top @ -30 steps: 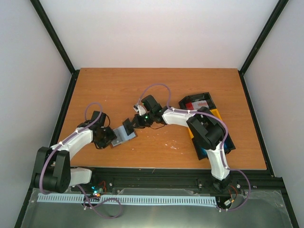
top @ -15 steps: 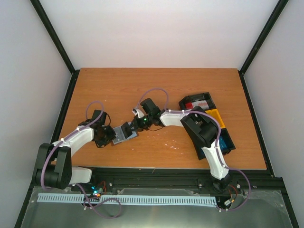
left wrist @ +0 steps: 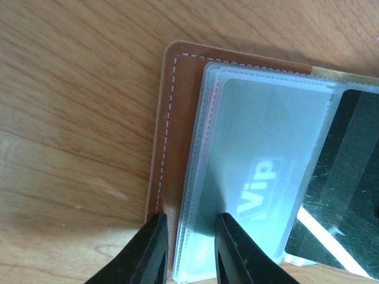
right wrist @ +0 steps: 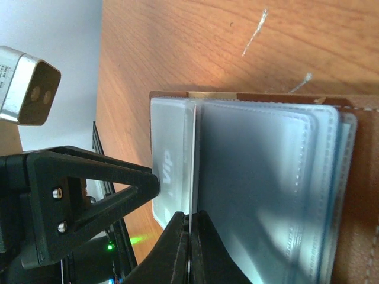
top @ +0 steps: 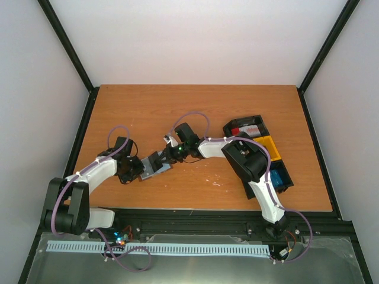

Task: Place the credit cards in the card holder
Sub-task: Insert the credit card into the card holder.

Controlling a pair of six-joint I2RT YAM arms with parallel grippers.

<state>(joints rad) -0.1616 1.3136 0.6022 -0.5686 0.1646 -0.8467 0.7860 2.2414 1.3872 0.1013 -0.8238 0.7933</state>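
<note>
The dark card [left wrist: 346, 177] runs past the right edge.

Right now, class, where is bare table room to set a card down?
Crowded: left gripper and right gripper meet at the brown leather card holder; black and yellow plastic trays fill the right. Free: the orange wooden table's far half beyond both grippers, and the near strip between holder and trays.

Soft, even overhead light with faint shadows — white glare streaks on the dark card [left wrist: 349, 165]
</note>
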